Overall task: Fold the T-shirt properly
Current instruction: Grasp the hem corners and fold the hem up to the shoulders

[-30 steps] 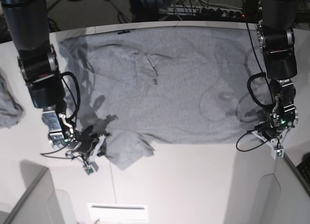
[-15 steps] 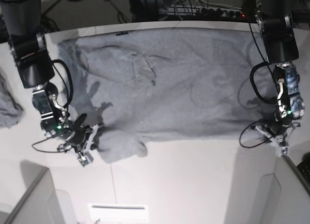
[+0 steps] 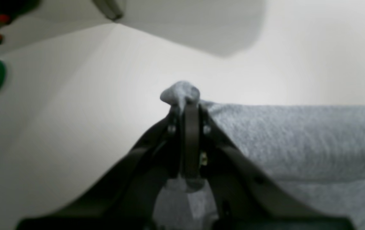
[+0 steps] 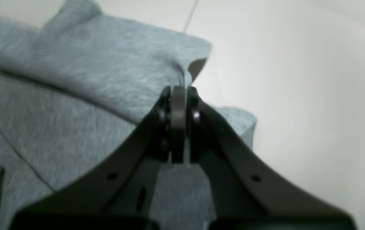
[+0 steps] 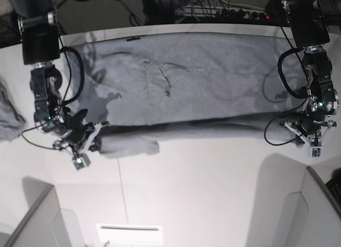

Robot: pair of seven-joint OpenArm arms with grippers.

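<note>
The T-shirt [image 5: 186, 81] lies spread across the upper half of the table [image 5: 202, 193]. Left gripper [image 3: 189, 105], at right, and right gripper [image 4: 179, 95], at lower left, each pinch its near edge.

The T-shirt [image 5: 186, 81] is heather-grey cotton, spread wide across the far half of the table with its plain side up. Shallow wrinkles cross its middle. Its near edge is raised and doubled over into a long, low roll running left to right. The roll's left end [image 4: 112, 60] forms a thicker bunched lump, and the right end [image 3: 182, 92] narrows to a small pinched tuft.
</note>
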